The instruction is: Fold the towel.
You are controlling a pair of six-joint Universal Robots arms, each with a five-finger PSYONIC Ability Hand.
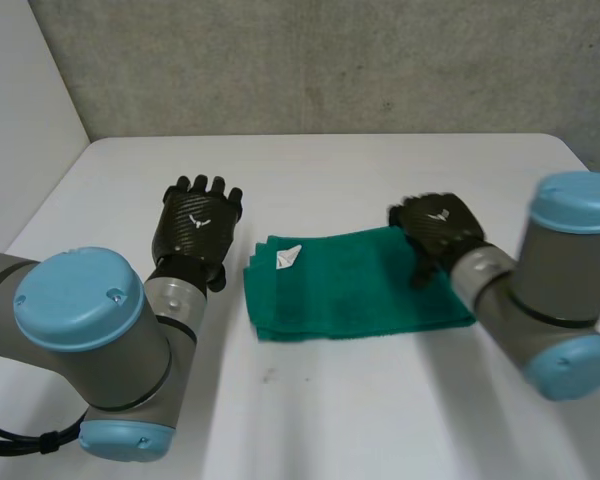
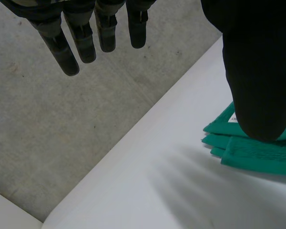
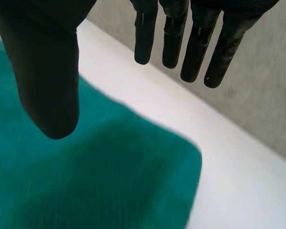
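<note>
Green towel (image 1: 355, 285) lies folded on table (image 1: 380, 410) | left hand (image 1: 193, 225) beside its layered edge, fingers straight, empty | right hand (image 1: 438, 228) over far right corner, fingers straight, empty | hands free, likely because fold looks done

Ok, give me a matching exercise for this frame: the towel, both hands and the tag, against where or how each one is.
1. towel
2. left hand
3. right hand
4. tag

A. white, at the towel's corner nearer the left hand
B. open, over bare table beside the towel
C. green, folded in layers, lying flat
D. open, over the towel's other end

Pairs: 1-C, 2-B, 3-D, 4-A
</note>
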